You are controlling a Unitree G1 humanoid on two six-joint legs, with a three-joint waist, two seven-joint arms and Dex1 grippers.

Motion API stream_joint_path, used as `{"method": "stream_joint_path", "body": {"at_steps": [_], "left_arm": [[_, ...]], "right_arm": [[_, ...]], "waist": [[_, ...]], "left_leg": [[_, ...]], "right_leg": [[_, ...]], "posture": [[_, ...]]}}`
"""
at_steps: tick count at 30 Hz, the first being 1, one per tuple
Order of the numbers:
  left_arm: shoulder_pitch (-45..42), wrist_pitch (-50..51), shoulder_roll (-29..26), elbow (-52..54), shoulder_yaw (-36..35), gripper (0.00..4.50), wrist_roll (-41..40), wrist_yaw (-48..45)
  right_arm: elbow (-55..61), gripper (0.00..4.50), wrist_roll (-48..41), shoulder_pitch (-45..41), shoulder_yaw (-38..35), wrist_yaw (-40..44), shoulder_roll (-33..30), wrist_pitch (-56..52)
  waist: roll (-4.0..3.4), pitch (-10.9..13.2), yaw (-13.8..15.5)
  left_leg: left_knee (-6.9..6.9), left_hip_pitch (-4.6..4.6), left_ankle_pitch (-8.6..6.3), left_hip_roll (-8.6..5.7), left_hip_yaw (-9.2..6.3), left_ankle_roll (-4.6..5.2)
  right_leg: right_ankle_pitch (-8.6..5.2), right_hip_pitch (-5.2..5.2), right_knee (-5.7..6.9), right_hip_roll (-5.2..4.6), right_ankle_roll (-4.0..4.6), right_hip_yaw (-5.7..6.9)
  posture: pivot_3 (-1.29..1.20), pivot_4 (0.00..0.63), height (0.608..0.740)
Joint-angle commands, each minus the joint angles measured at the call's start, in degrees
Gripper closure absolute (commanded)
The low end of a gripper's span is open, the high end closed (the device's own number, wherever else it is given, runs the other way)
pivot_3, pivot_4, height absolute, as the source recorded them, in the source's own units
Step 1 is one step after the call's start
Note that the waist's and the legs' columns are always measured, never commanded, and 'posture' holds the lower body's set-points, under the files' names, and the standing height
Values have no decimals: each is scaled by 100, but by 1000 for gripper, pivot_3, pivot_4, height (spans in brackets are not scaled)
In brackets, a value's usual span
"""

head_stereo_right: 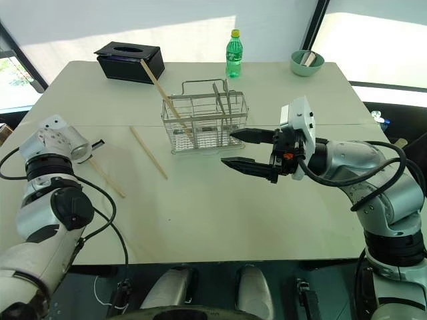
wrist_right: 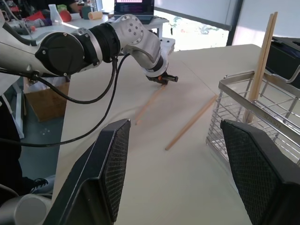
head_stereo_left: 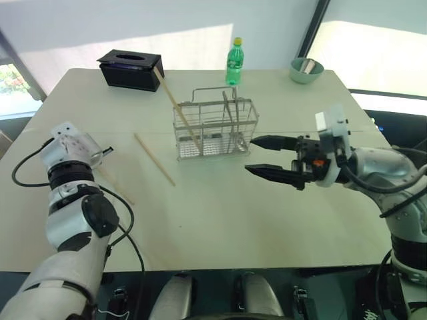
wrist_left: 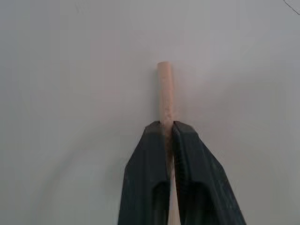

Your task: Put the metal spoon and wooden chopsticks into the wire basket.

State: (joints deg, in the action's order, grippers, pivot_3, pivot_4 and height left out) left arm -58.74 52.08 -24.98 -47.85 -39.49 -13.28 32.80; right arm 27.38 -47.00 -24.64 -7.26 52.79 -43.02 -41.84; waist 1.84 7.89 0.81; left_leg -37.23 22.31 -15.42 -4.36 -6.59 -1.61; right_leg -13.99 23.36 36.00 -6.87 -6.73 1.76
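Left gripper (wrist_left: 168, 129): the two black fingers are pressed together on one of the wooden chopsticks (wrist_left: 165, 91), whose blunt end projects just beyond the fingertips, over the pale table (head_stereo_left: 220, 220). In the head views the stick (head_stereo_right: 107, 177) lies flat on the table, running from this gripper toward the robot.

Right gripper (head_stereo_left: 257, 155): the fingers stand well apart, pointing toward the robot's left, and hold nothing. The wire basket (head_stereo_left: 215, 128) stands just beyond the farther fingertip; from the right wrist view it (wrist_right: 262, 122) sits off the outer side of one finger (wrist_right: 255, 159).

A second chopstick (head_stereo_left: 154, 159) lies loose on the table between the two grippers, beside the basket and apart from both sets of fingers. A third (head_stereo_left: 175, 101) leans tilted in the basket's end compartment nearest the left gripper, its top rising above the rim.

The metal spoon (head_stereo_left: 227, 115) stands nearly upright inside the basket, among thin metal shafts; its bowl cannot be made out.

Far side of the table: a black box (head_stereo_left: 131, 68), a green bottle (head_stereo_left: 234, 62) and a pale green bowl (head_stereo_left: 306, 69).
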Motion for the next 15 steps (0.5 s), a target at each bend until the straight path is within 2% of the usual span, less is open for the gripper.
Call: {"method": "stream_joint_path", "body": {"at_steps": [1,5,9,12,15], "left_arm": [[-154,-60,-106,-87,-39,4426,-138,29],[-301,-398,-232,131,258,4426,-113,-372],[-688,-1559,-416,593,846,4426,-99,-1600],[-1232,-2751,-353,1018,674,4426,-680,-2672],[-1804,-3058,-210,1449,586,4426,-1269,-3291]], "right_arm": [[169,1319,-146,-7,-201,-72,-40,34],[115,1319,-128,41,-216,-63,-113,67],[74,1319,-190,102,-288,-120,-153,13],[130,1319,-239,178,-310,-237,-112,-43],[231,1319,-266,248,-284,-364,-86,-66]], "waist": [[0,0,-2],[3,1,0],[29,12,1],[37,14,5],[34,13,-8]], "left_leg": [[0,0,0,0,0,0],[0,0,0,0,0,0],[0,7,1,1,-3,-3],[-1,12,16,2,-2,-30],[2,13,16,2,2,-30]], "right_leg": [[0,0,0,0,0,0],[0,1,0,0,0,0],[0,4,0,1,0,3],[0,5,-6,-1,1,4],[1,1,-27,-14,1,4]], "posture": [[0,150,667],[0,150,667],[0,150,667],[0,150,667],[0,150,667]]}}
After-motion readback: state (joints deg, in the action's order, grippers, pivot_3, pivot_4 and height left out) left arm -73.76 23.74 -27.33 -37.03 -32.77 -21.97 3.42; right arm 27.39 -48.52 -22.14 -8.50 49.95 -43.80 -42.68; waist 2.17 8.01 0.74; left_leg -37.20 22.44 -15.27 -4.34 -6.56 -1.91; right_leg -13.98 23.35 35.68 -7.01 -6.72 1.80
